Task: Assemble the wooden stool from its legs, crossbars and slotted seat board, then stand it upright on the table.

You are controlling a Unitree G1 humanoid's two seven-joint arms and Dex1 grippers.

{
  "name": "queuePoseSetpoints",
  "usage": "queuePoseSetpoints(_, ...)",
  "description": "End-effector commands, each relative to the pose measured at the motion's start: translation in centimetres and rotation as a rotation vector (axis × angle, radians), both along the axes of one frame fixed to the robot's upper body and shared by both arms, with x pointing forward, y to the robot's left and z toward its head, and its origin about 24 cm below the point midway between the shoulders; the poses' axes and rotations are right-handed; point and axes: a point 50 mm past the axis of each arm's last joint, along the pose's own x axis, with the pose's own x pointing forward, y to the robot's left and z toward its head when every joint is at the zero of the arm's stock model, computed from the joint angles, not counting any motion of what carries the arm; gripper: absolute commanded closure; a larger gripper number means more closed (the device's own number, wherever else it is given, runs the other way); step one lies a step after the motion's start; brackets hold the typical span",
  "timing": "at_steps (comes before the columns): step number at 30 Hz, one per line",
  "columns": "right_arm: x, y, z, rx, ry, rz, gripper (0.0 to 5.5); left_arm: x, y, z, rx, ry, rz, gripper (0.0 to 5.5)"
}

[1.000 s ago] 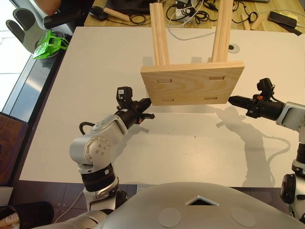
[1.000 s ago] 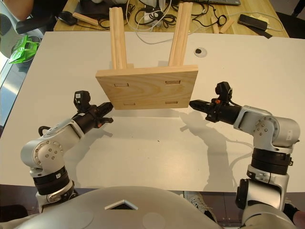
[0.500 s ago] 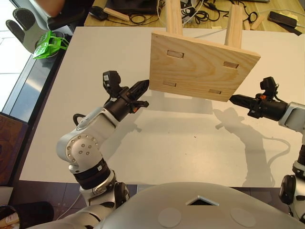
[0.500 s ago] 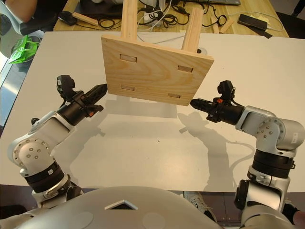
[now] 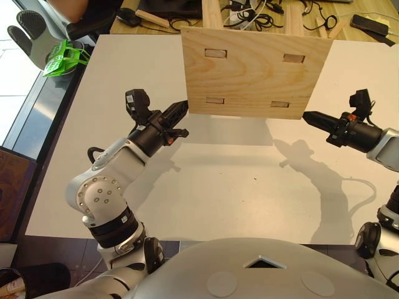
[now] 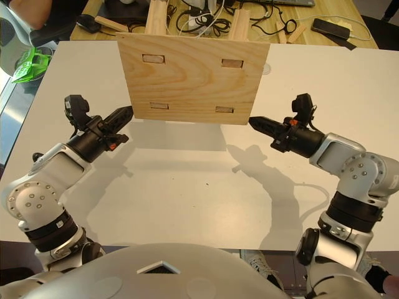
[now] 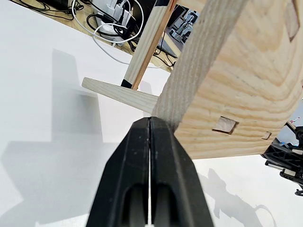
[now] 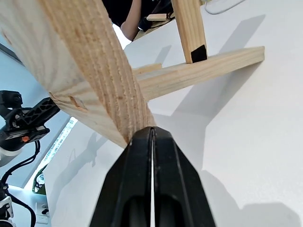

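Left gripper (image 5: 182, 106) and right gripper (image 5: 307, 115), both closed tight and empty, pinch the seat board (image 5: 255, 68) edgewise. Uprighting step, I'd say; next, swing legs (image 5: 211, 12) onto the table (image 5: 218, 187).

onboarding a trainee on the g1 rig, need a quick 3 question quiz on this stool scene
1. True or false: the seat board lies flat on the table.
2. How many slots show in the board's face? A) two B) four C) six
3. Fill in: the right claw is ___ (open/shut), its tip at the board's lower corner.

Key: 1 false, it's held up off the table facing the head camera; 2 B; 3 shut.
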Motion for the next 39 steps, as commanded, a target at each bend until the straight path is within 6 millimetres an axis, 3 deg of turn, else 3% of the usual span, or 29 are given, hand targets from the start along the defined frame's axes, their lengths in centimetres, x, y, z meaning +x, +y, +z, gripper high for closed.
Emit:
queuePoseSetpoints(1, 0.0, 4.4, 2.6, 0.187, -0.119, 0.249, 5.5, -0.5, -3.9, 2.0, -0.139, -0.087, -0.285, 5.49)
queuePoseSetpoints(24, 0.1, 5.2, 4.9, 0.304, -0.194, 0.266, 5.5, -0.1, -3.4, 5.7, -0.29, -0.232, -0.292, 5.49)
queuePoseSetpoints(39, 0.0, 5.1, 5.6, 0.364, -0.204, 0.258, 5.5, 0.0, -3.5, 5.2, -0.274, -0.182, -0.272, 5.49)
